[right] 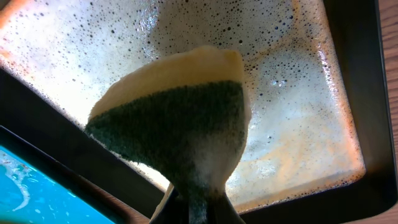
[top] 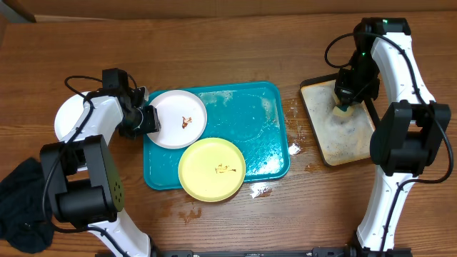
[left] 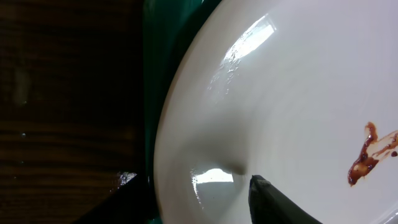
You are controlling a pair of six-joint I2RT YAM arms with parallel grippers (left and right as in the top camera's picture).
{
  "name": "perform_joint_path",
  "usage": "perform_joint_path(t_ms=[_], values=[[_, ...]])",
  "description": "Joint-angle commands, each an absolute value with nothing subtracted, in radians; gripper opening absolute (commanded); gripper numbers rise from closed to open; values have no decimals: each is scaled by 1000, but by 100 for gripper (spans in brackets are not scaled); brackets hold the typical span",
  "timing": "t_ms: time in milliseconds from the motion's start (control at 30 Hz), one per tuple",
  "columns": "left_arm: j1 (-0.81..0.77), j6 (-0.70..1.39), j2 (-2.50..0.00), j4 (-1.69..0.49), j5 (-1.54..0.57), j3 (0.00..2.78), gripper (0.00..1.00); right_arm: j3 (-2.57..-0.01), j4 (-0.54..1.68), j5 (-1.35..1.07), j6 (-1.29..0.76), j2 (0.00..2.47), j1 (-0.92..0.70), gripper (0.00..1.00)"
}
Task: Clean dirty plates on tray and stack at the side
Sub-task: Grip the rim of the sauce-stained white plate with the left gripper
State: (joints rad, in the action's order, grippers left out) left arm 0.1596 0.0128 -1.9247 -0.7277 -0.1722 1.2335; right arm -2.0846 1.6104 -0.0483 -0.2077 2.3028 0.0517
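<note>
Overhead: smeared white plate (top: 178, 118) on tray (top: 260, 125)

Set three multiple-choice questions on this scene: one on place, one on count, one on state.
1. The yellow plate sits: A) on the tray's far rim; B) over the tray's near rim; C) in a gripper.
2. Plates in view: A) two; B) five; C) three.
3. The right gripper is: A) shut on the sponge; B) open; C) shut on a plate.
1B, it overhangs that rim. 2C, one white plate on the tray, another left of the tray, one yellow. 3A, fingers pinch the sponge.
</note>
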Motion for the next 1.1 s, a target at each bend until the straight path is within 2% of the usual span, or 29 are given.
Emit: perform_joint_path(t_ms=[0, 267, 633, 833, 1067], values=[[157, 41, -1925, -735, -214, 1222, 53, -2082, 1610, -54, -200, 2267, 52, 4], [157, 57, -1845, -775, -200, 1283, 59, -2083, 1615, -54, -200, 2267, 52, 4], [157, 94, -1800, -820, -177, 1316, 59, -2082, 1618, -54, -200, 2267, 52, 4], [148, 93, -1812, -814, -181, 1309, 50, -2083, 1618, -54, -200, 2267, 52, 4], [84, 93, -1825, -799, -179, 1309, 49, -2083, 1623, -54, -200, 2267, 52, 4]])
